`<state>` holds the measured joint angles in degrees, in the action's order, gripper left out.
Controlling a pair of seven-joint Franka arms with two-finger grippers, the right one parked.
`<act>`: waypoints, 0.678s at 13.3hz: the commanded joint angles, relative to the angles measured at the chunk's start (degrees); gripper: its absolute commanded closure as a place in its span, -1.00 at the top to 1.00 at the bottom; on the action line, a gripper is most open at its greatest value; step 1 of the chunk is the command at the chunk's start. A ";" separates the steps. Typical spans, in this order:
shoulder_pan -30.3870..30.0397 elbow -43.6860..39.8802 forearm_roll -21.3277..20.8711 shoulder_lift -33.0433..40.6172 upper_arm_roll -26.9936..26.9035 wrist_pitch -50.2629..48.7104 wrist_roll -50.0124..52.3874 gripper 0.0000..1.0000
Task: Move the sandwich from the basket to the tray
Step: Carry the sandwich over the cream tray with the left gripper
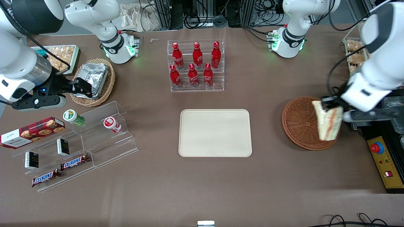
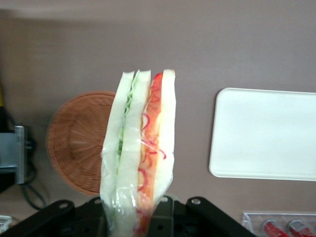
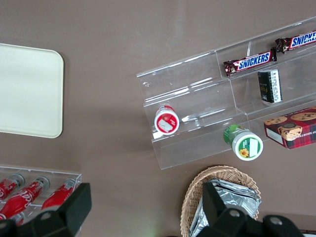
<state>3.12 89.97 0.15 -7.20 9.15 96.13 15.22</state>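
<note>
Over at the right of the front frame, the jaws (image 1: 329, 107) are clamped on the sandwich (image 1: 328, 123), lifted above the brown basket (image 1: 298, 124). Mid-frame on the counter (image 1: 202, 189), the cream tray (image 1: 215, 132) lies bare, with open counter between them; red bottles (image 1: 192, 67) stand on a clear rack above it.

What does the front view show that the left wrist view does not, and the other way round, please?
Only the front view shows the clear stepped shelves with candy bars and a cookie box, the tan basket holding a foil container, and the full rack of red bottles.

Only the left wrist view shows the sandwich's cut edge straight on: green filling beside red-orange filling.

Both show the gripper shut on the sandwich above the brown basket, and the bare tray.
</note>
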 commanded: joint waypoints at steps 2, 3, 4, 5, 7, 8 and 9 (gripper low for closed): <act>3.19 -1.47 -0.59 -7.55 3.85 3.15 11.21 -1.00; 5.30 0.10 -0.68 -9.05 3.86 6.84 14.63 -1.00; 6.54 0.90 -0.68 -10.54 3.95 10.18 17.88 -1.00; 8.03 1.96 -0.76 -12.21 3.95 12.65 18.44 -1.00; 11.45 2.93 -3.82 -15.81 3.86 17.65 19.05 -1.00; 13.30 3.19 -5.49 -18.00 3.86 20.73 20.10 -1.00; 14.71 3.46 -5.68 -19.50 3.86 23.37 21.24 -1.00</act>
<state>15.15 93.61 -3.46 -24.24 13.36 115.84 33.81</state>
